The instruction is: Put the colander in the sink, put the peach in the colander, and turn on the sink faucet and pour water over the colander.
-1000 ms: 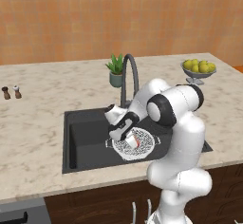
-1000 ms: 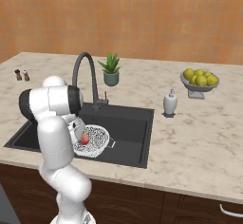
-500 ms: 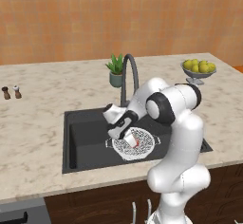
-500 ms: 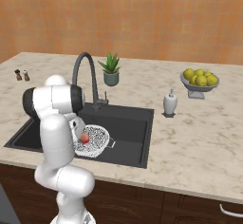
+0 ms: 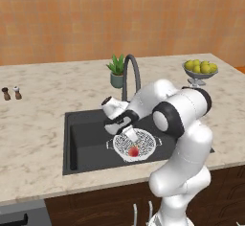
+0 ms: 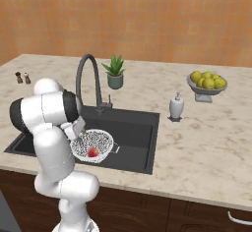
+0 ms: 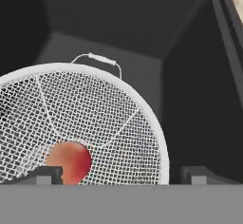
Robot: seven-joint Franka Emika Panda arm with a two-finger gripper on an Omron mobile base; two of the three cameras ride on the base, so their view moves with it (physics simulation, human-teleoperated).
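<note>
Already the peach [image 7: 69, 160] lies on the mesh floor of the colander [image 7: 109, 123], and the colander sits on the floor of the sink [image 5: 88, 141], near the basin's middle as the left base view shows it. From my seat at the remote console I judge the first two steps done: bowl in basin, fruit in bowl.

My gripper [image 7: 121, 175] hangs just above the colander's rim, its two dark fingertips [image 7: 45, 174] spread well apart with nothing between them, so the hand is released and empty. One tip stands over the mesh beside the peach, the other over the bare dark basin floor outside the rim.

What remains, as I read it, is the water. The sink faucet [image 6: 88, 81] rises from the counter at the basin's back edge, its gooseneck arching forward over the sink, and a small lever seems to stand at its base, though it is too small for me to be sure. The next move calls for lifting the hand clear of the basin, carrying it back to that base and working the handle. The spout's mouth looks to hang behind the colander rather than over it, so swinging the spout toward the bowl may also be needed.

A potted plant [image 6: 115, 72] stands on the counter just behind the faucet; I must keep the wrist off it.
</note>
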